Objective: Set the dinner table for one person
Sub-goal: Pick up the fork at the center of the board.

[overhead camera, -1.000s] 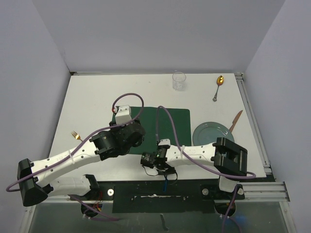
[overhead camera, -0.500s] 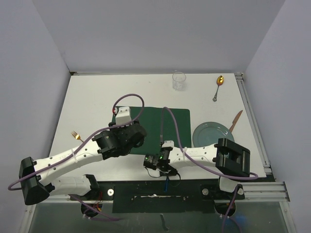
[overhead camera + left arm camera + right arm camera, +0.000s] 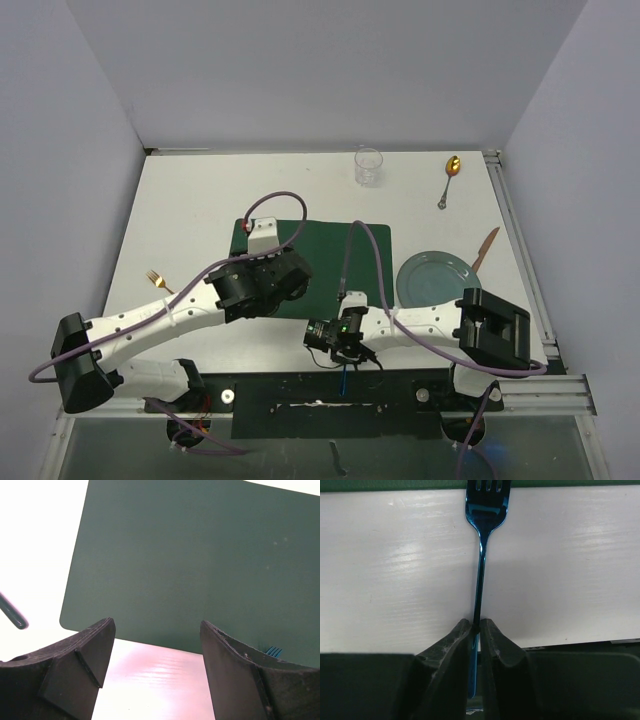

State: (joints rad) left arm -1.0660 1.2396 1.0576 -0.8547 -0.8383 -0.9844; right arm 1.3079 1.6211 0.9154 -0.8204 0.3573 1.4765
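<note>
You have a large flat white matte dinner table (image 3: 195,205) with a metal rail (image 3: 520,250) down its right edge, boxed in by pale grey walls (image 3: 320,70) on three sides. A dark green rectangular placemat (image 3: 365,255) lies near its middle. On the bare white sit a clear glass cup (image 3: 368,167) and a gold spoon (image 3: 450,178) at the far edge. A round teal plate (image 3: 432,277) sits just right of the mat, with a copper-coloured knife (image 3: 486,248) beside it.

Your right gripper (image 3: 476,624) is clamped on the handle of a shiny blue metal fork (image 3: 481,555), whose tines reach the mat's edge. Your left gripper (image 3: 156,625) hangs over a corner of the mat, jaws spread wide, holding nothing.

From above, both sets of fingers are hidden under the wrists. A small gold fork (image 3: 158,281) at the left is partly covered by the left arm. A dark rod (image 3: 12,612) is cut off at the frame edge, and you cannot tell what it is.
</note>
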